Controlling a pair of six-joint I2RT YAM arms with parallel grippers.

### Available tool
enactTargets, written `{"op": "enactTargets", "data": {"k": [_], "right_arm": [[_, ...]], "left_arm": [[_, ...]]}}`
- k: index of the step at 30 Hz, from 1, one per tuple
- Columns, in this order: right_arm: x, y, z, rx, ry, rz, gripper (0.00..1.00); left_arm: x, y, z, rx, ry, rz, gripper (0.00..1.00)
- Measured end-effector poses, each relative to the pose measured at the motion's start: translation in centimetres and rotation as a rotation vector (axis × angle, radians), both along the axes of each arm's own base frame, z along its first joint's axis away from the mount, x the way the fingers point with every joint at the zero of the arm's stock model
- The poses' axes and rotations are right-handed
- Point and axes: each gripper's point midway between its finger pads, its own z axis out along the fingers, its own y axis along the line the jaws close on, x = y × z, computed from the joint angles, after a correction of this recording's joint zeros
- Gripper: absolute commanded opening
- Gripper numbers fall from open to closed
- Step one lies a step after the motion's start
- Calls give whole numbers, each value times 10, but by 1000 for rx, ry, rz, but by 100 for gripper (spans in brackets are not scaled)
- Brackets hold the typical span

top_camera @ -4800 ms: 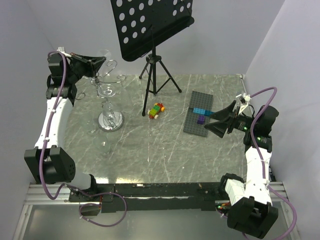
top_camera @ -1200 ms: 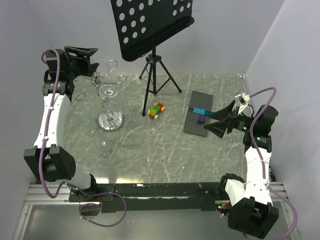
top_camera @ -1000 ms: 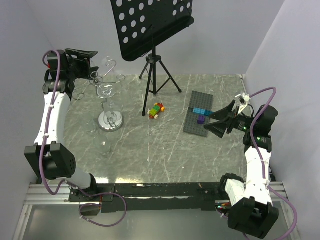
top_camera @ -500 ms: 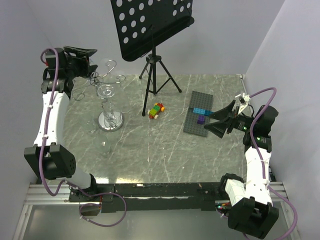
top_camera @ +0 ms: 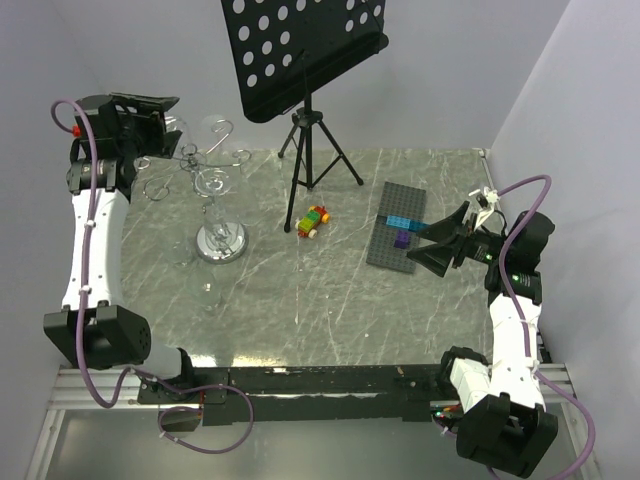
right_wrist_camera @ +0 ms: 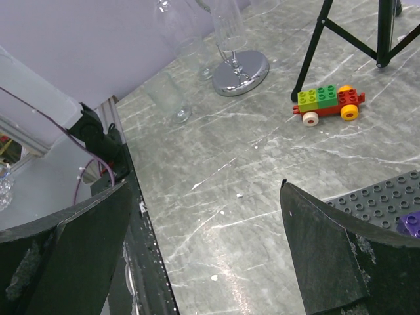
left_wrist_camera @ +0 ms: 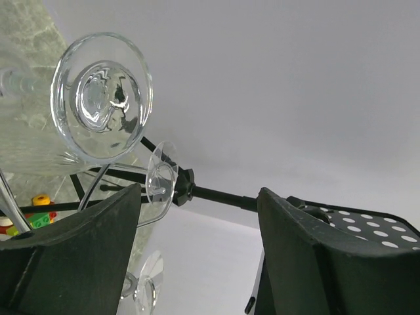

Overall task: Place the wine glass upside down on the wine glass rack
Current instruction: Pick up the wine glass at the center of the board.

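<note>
Hung upside down on the rack (top_camera: 220, 240), by the look of it: round foot of the wine glass (left_wrist_camera: 102, 98) uppermost in the left wrist view, stem presumably caught in one of the curled wire hooks, bowl mostly out of sight below. Set that way so as to hang by the foot alone, no grip needed.

Left jaws high at the far left corner, just beside the rack top, spread wide with nothing between them and apart from the glass. Judging from that, release done and task close to finished. Only a clean retreat of the arm left to make, up and away from the hooks, so as not to knock the other glasses (left_wrist_camera: 162, 180) hanging farther along the same rack.

Right jaws well above the right side of the table (top_camera: 330, 300), near the grey studded plate (top_camera: 397, 225), likewise wide apart and empty, well apart from the rack, probably just parked out of the way.

Between the two arms, a small toy car (top_camera: 313, 221) and the black music stand (top_camera: 300, 50), neither part of the job.
</note>
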Motion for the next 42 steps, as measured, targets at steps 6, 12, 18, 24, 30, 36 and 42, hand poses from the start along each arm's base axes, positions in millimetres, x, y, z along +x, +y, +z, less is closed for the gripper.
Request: {"op": "enactTargets", "data": {"k": [6,12,18,24,30,36,42], "right_arm": [[1,0,1,-4,-12,1,100],[1,0,-1,-3,-11,3,100],[1,0,-1,-3,-12,3,100],[1,0,-1,-4,-15,3,100],[1,0,0,-4,-17,3,100],[1,1,0,-4,-17,5,100],[1,1,0,-4,-18,5,100]], "left_arm": [[-8,4,13,12,-24,23,77],[-17,7,29,27,-62,36,77],[-22,7,37,34,-80,41,78],[-23,7,38,39,-85,40,78],[-26,7,42,48,-97,38,78],[-31,6,48,53,-113,37,78],[-32,6,49,60,-118,35,78]]}}
